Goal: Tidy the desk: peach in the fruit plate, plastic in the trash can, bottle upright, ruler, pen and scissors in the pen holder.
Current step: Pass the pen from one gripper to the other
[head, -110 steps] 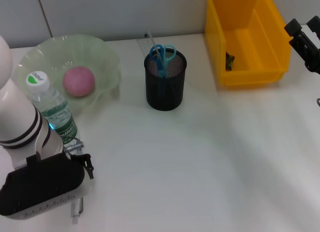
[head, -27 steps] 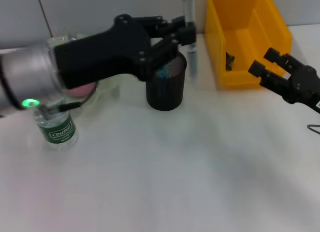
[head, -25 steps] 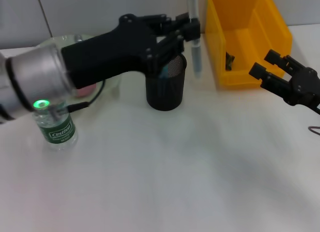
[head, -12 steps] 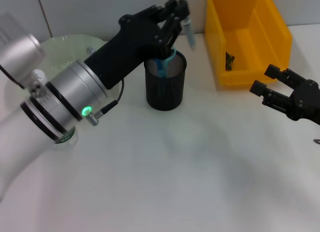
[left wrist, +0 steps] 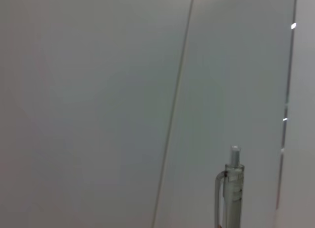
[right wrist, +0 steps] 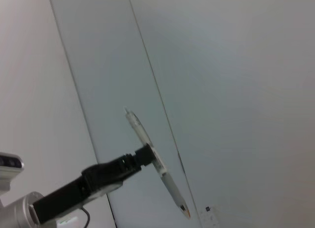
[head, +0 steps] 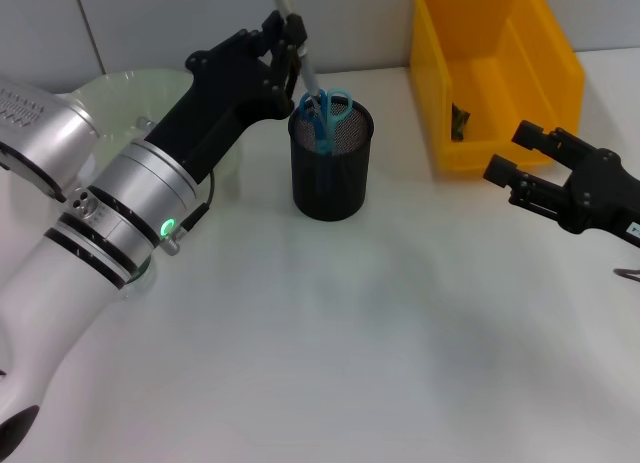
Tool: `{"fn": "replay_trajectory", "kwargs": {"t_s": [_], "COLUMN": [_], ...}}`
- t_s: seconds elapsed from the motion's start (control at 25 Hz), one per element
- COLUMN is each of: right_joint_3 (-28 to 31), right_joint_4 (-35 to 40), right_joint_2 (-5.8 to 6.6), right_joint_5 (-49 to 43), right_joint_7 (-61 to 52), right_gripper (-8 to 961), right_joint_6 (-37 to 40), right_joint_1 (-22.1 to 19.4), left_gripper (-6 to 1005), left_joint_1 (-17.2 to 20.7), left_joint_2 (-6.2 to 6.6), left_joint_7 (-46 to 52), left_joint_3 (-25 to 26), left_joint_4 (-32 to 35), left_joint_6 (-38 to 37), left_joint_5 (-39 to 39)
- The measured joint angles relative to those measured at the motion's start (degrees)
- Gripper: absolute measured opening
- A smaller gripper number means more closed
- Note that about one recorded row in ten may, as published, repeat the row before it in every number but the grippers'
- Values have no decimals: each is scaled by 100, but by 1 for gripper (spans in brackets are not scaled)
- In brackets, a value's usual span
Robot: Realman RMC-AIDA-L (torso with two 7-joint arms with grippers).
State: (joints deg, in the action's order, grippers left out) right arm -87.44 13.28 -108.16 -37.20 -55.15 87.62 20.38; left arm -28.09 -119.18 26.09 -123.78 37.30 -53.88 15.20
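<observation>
Two tools are in view. The left tool [head: 287, 45] is clenched on a clear pen [head: 296, 45], holding it tilted, its lower tip just above the rim of the black mesh pen holder [head: 331, 173] and its upper end leaning away toward the wall. In the right wrist view the same pen [right wrist: 156, 165] shows slanted in the left tool [right wrist: 142, 155], tip downward. In the left wrist view only the pen's clicker end [left wrist: 230, 191] shows against the wall. Blue-handled scissors [head: 325, 111] stand inside the pen holder. Behind the left arm lies the pale green fruit plate [head: 120, 88], mostly hidden by the arm. The right tool [head: 515, 155] hovers over the desk [head: 400, 323] with its fingers spread and nothing between them, just in front of the yellow bin [head: 495, 78], which has a small dark item in its bottom.
</observation>
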Motion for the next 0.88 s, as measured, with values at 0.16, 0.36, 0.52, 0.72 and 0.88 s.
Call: {"fn": "replay_trajectory", "kwargs": {"t_s": [0.16,0.36,0.52,0.72,0.88], "right_joint_3": [2,9,-2,3,17], "right_joint_4": [0,-1,-1,31,276], "right_joint_2": [-18,-55,-90,-136,-141], "right_joint_5": [-31,-78,-110,-219,-451], "right_joint_7": [-3,-5,-7,-8,-62], "right_gripper": [826,825,825,825,825], "right_joint_6": [-37,-50,-52,-107,-132], "right_joint_1": [62,157,209,298,291], "left_gripper": [151,151,151,150,150], "left_joint_1": [-138,-189,-194,-177,-148], "left_joint_2": [0,0,0,0,7], "left_joint_7": [4,69,80,245,707], "left_joint_3": [-45,-163,-222,-324,-368], "left_joint_4": [-250,-380,-381,-366,-329], "left_joint_6": [24,18,18,-38,-172], "left_joint_5": [14,37,36,24,-295]}}
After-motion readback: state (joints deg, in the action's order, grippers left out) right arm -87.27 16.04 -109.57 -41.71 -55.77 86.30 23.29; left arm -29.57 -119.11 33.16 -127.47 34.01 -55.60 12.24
